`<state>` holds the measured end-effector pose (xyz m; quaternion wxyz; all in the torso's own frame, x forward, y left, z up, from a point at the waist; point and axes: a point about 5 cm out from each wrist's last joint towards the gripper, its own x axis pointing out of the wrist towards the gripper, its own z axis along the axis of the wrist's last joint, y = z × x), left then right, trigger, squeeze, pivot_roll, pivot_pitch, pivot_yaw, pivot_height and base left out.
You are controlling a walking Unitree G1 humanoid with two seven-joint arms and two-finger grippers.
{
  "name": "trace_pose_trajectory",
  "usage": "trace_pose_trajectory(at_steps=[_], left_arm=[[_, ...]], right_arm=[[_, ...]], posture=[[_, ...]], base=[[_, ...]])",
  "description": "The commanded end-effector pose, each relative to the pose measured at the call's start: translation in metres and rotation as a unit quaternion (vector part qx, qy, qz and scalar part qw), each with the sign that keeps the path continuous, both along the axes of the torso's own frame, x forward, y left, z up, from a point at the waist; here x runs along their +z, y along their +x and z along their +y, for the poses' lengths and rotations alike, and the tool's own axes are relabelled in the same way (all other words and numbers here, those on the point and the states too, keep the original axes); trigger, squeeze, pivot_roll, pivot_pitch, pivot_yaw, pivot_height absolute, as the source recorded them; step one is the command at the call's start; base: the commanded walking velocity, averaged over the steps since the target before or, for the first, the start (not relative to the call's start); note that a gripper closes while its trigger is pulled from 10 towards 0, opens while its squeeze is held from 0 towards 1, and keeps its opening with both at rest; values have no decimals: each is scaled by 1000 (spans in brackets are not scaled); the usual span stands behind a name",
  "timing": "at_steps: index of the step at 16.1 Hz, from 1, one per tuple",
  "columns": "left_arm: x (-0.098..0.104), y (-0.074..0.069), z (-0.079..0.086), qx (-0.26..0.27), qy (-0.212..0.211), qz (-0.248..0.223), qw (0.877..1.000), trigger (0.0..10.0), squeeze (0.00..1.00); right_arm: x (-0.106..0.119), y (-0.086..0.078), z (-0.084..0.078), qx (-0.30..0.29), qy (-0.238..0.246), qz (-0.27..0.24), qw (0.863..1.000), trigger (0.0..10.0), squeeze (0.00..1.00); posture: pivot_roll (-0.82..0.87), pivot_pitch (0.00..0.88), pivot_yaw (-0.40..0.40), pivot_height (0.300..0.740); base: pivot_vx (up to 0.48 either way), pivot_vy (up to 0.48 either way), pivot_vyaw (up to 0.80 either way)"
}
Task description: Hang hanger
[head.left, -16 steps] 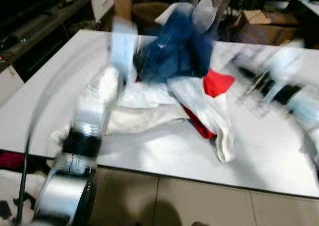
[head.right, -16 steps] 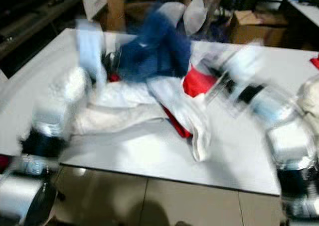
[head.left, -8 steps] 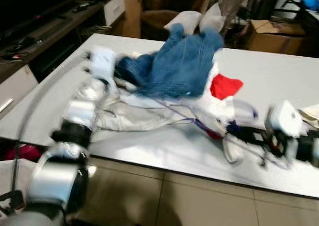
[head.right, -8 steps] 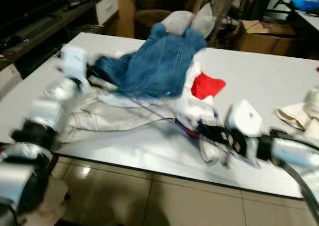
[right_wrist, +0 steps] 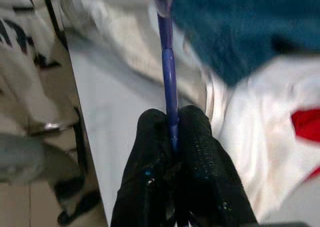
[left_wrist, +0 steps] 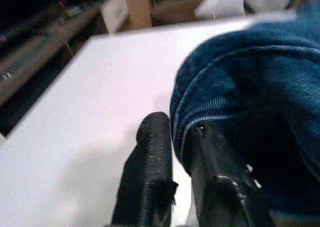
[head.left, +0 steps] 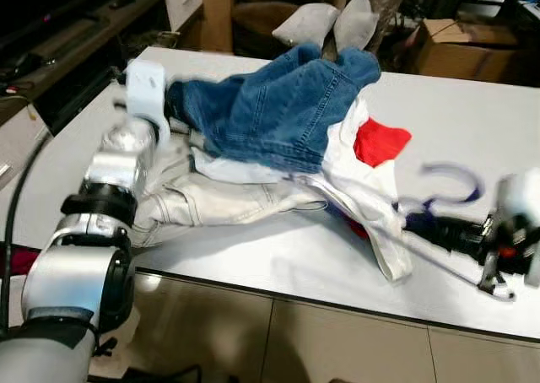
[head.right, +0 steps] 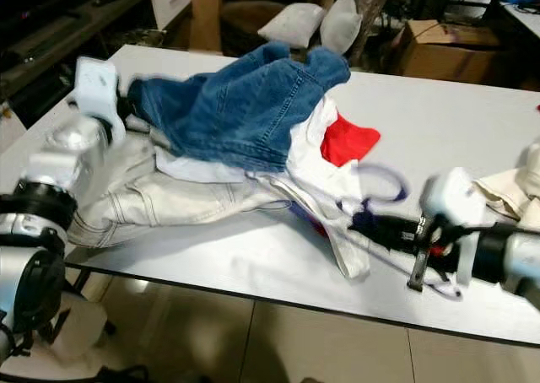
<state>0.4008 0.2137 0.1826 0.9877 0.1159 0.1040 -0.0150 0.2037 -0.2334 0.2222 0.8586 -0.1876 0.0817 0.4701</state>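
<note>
My right gripper is shut on a thin purple hanger, whose hook curls just above the white table, right of the clothes pile. In the right wrist view the hanger's rod runs out from between the closed fingers. My left gripper is shut on the hem of the blue jeans at the pile's left end. The jeans lie over a pale white garment and a red cloth.
A beige cloth lies at the table's right edge. Behind the table are grey pillows and a cardboard box. A dark low cabinet runs along the left. Tiled floor lies below the near edge.
The view has shifted and sharpened. My right gripper has brought the purple hanger down and toward the table's near edge, and its hook now shows free. My left gripper stays on the jeans.
</note>
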Motion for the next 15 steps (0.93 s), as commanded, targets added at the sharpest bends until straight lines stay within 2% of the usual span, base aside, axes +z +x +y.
trace_pose_trajectory(at_steps=[1,2,3,4,5,7,8,9,10,11,12,13,15], left_arm=[[-9,-5,12,-4,34,38,999,10000,1000],[-15,-10,23,-11,39,69,997,10000,1000],[-15,-10,25,-13,40,73,996,10000,1000],[-12,-14,37,-20,50,75,996,10000,1000],[-11,-15,42,-25,54,77,995,10000,1000],[-12,-24,50,-102,54,98,988,10000,1000],[-14,-30,54,-132,80,109,982,10000,1000],[-14,-32,54,-148,90,111,979,10000,1000],[-12,-35,54,-174,98,114,973,10000,1000],[-10,-40,53,-210,131,116,962,10000,1000],[-7,-43,51,-244,162,108,950,10000,1000],[-5,-48,49,-273,179,107,939,10000,1000],[-5,-58,50,-306,184,125,925,10000,1000]], right_arm=[[8,2,-2,-18,17,-21,999,10000,0],[10,5,-3,-38,46,-33,998,10000,0],[11,5,-2,-39,50,-34,997,10000,0],[12,11,-1,-64,72,-56,994,10000,0],[13,14,0,-75,82,-63,992,10000,0],[11,42,13,-121,111,-94,982,10000,0],[12,60,22,-140,117,-113,977,10000,0],[13,70,28,-147,117,-121,975,10000,0],[14,92,41,-160,115,-135,971,10000,0],[17,116,51,-181,106,-152,966,10000,0],[17,134,56,-200,67,-177,961,10000,0],[18,148,61,-206,23,-203,957,10000,0],[19,160,78,-179,-4,-227,957,10000,0]], posture=[[-92,0,34,740],[-90,0,36,740],[-90,0,36,740],[-82,0,40,740],[-79,0,41,740],[-79,0,56,740],[-74,0,59,740],[-69,0,60,740],[-66,0,59,740],[-53,0,52,740],[-48,0,49,740],[-44,0,45,740],[-37,0,39,740]], base=[[0,0,0],[0,0,0],[0,0,0],[0,0,0],[0,0,0],[0,0,0],[0,0,0],[0,0,0],[0,0,0],[0,0,0],[0,0,0],[0,0,0],[0,0,0]])
